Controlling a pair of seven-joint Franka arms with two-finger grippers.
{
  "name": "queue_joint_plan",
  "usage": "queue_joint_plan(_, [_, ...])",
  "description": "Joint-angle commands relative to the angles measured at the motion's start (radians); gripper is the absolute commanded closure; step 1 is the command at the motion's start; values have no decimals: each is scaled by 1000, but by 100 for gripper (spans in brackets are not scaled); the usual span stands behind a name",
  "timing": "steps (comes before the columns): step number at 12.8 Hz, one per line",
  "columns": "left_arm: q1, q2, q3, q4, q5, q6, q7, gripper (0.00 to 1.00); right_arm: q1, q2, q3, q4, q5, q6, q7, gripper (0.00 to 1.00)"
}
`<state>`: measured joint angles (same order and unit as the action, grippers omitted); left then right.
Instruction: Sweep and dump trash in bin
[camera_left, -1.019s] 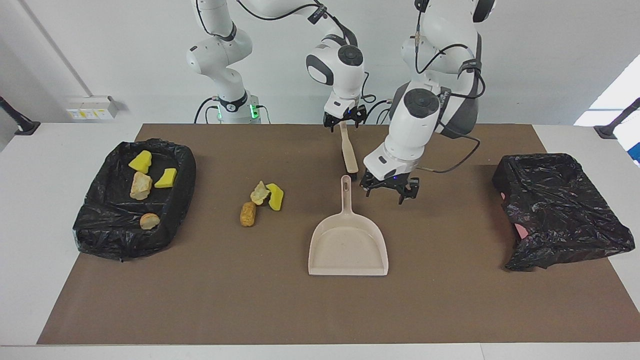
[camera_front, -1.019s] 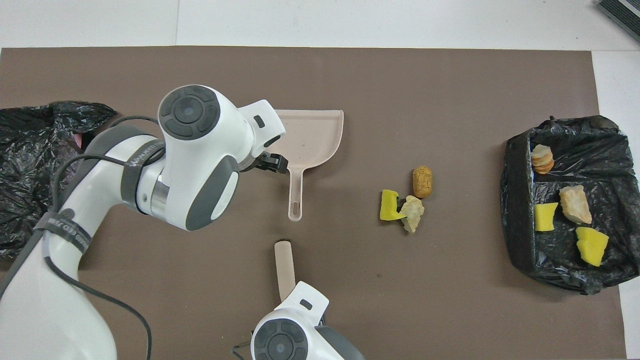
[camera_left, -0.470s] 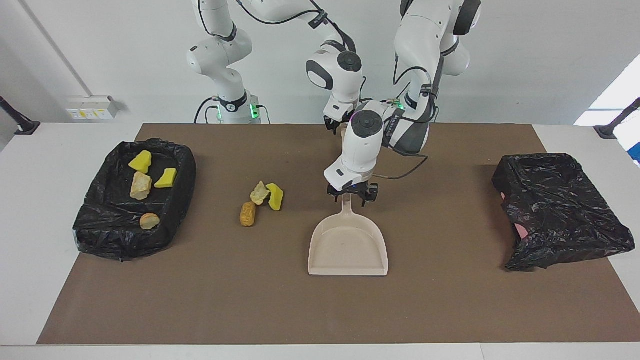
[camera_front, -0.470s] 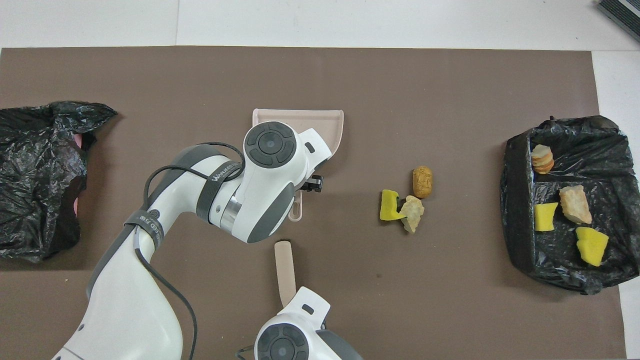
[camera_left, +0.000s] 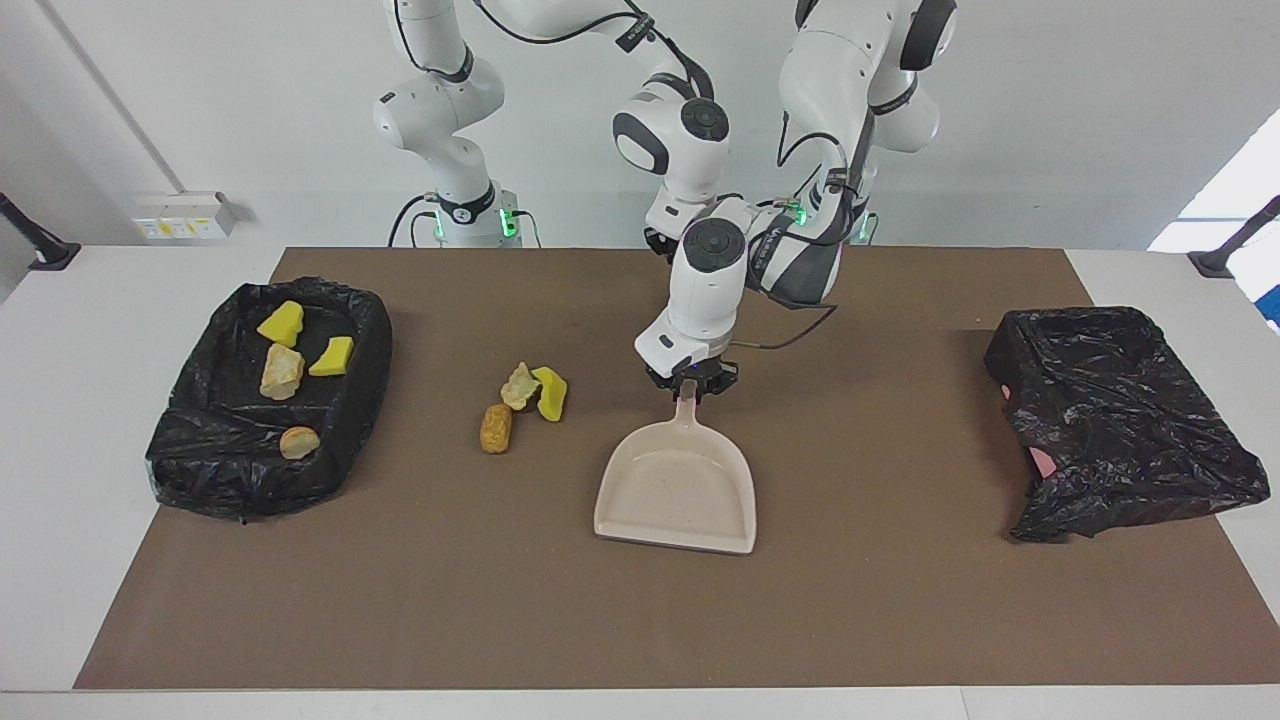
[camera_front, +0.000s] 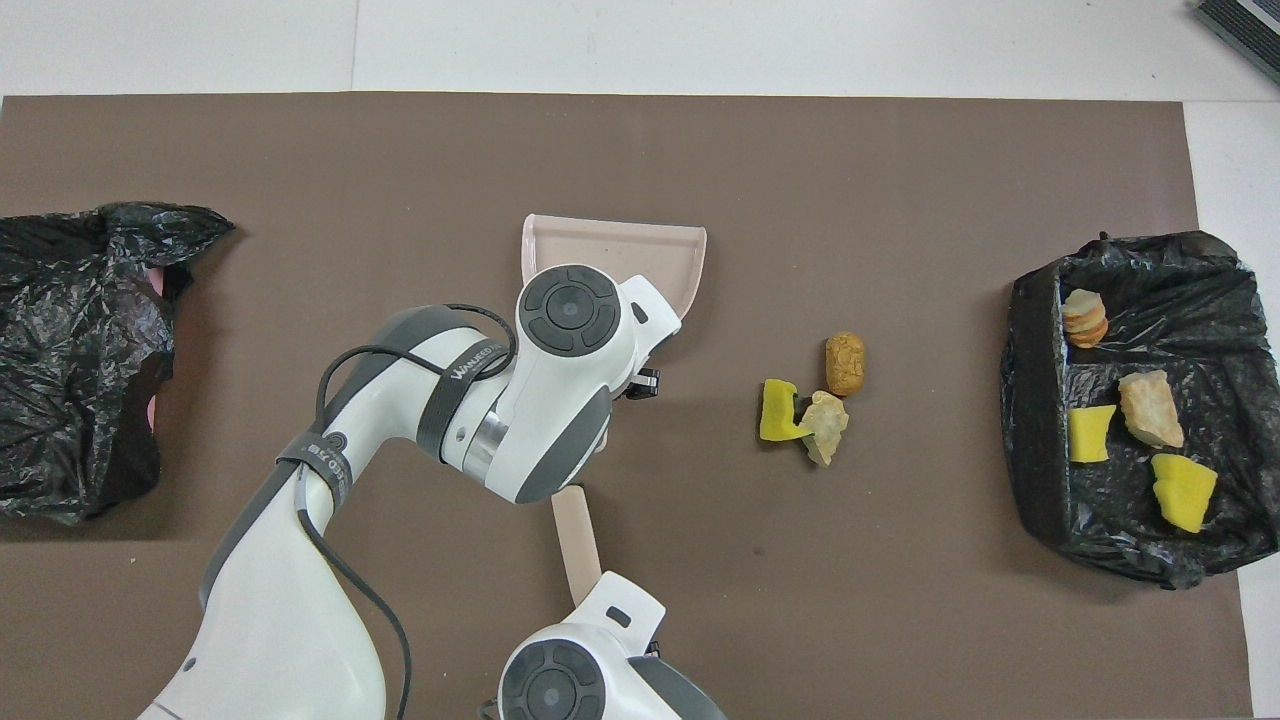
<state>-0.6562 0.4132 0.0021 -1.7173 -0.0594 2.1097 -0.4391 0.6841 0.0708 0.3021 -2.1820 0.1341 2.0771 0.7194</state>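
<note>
While the left tool (camera_left: 690, 388) pinches the dustpan (camera_left: 676, 492) handle, the right tool (camera_left: 668, 243) holds the brush handle.

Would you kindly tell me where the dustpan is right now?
The dustpan lies mid-table on the brown mat, beside the loose trash, with the left gripper on its handle.

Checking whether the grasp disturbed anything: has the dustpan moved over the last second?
Yes. The dustpan has slid and turned a little toward the loose trash on the mat, handle in the left gripper.

Left pincer (camera_left: 689, 387) grips dustpan (camera_left: 676, 491) handle beside trash (camera_left: 520, 400).
</note>
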Motion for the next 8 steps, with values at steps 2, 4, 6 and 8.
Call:
queue_joint_plan(2, [3,-39,19,-15,-16,-20,11,100,-86,-133,3,-2,-19,-173,-18,100])
queue_joint_plan(4, [7,-69,33,-13,-7,-23,25,100,-133,-189,3,-18,-19,-245,-55,100])
queue_joint_plan(6, [47,-86,39,10,15,-52,90,100,-217,-261,3,-25,-22,-342,-133,100])
queue_joint_plan(8, [53,-111,61,25,35,-146,266,100,-338,-328,3,-28,-28,-408,-220,100])
